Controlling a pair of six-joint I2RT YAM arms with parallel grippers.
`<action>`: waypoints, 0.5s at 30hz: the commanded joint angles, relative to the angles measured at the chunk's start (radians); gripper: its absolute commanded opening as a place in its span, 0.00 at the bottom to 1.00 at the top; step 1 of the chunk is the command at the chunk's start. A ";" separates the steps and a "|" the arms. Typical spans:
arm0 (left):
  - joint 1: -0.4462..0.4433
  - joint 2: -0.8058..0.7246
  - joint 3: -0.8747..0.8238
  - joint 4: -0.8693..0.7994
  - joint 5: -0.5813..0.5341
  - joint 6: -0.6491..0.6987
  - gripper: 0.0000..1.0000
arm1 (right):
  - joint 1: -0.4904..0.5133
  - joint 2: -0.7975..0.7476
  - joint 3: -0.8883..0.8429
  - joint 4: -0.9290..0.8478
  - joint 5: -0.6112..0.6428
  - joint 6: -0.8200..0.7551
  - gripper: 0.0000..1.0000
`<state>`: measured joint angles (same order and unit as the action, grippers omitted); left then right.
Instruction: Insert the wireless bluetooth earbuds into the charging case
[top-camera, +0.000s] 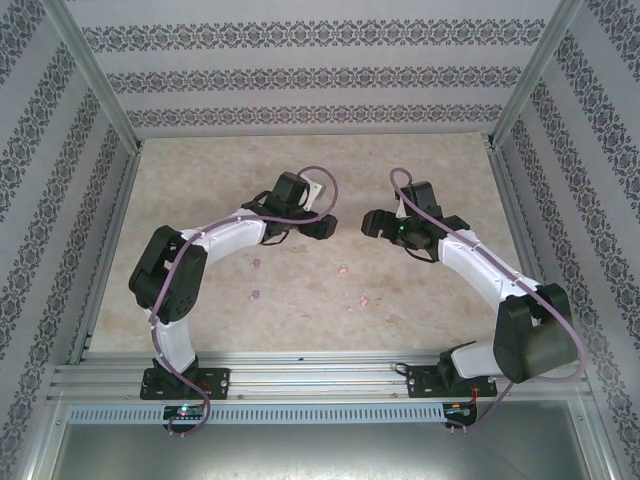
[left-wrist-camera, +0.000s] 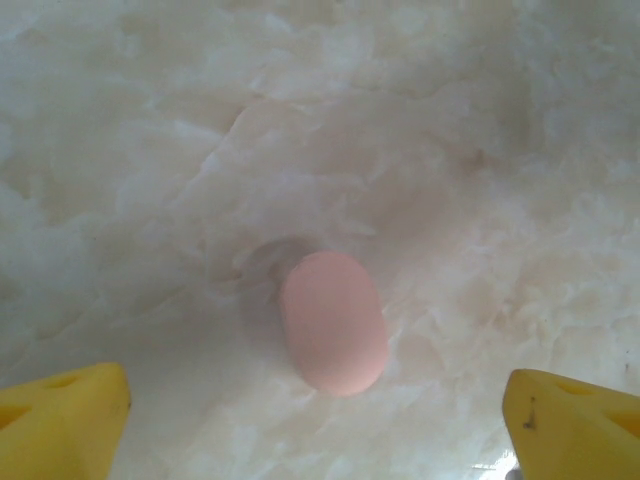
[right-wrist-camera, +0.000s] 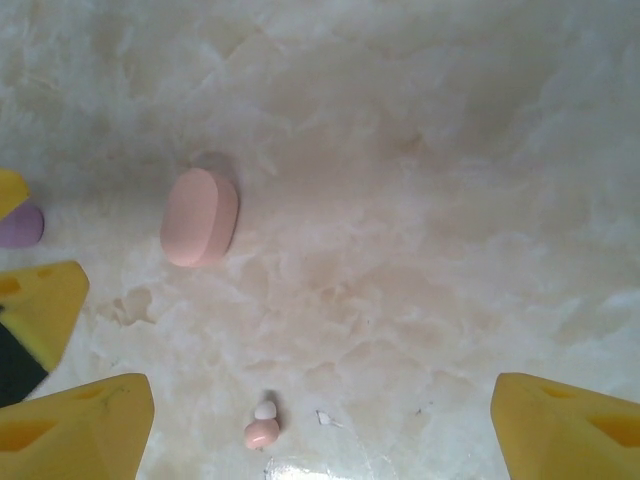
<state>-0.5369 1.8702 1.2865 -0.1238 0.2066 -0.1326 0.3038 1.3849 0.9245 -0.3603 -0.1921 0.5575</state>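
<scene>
R gripper (right-wrist-camera: 322, 432) jaws spread wide, pink earbud (right-wrist-camera: 262, 428) just left of ctr btwn jaws, axis prob fwd. L gripper (left-wrist-camera: 318, 420) also released, pink case (left-wrist-camera: 333, 322) dead ahead. R nearer to bud.

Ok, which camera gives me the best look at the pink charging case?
The left wrist view: the pink charging case lies closed, large and central, just ahead of the open left gripper. The right wrist view shows it smaller and off to the left.
</scene>
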 joint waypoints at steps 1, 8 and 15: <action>-0.005 0.052 0.060 -0.071 0.031 0.031 0.90 | 0.005 -0.010 -0.016 -0.040 0.007 0.058 0.88; -0.031 0.151 0.150 -0.126 0.010 -0.002 0.78 | -0.024 -0.068 -0.071 -0.049 0.004 0.075 0.90; -0.072 0.254 0.233 -0.180 -0.085 0.047 0.78 | -0.088 -0.104 -0.107 -0.076 -0.055 0.061 0.87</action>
<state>-0.5938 2.0972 1.4860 -0.2440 0.1707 -0.1131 0.2302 1.3060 0.8322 -0.4061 -0.2138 0.6174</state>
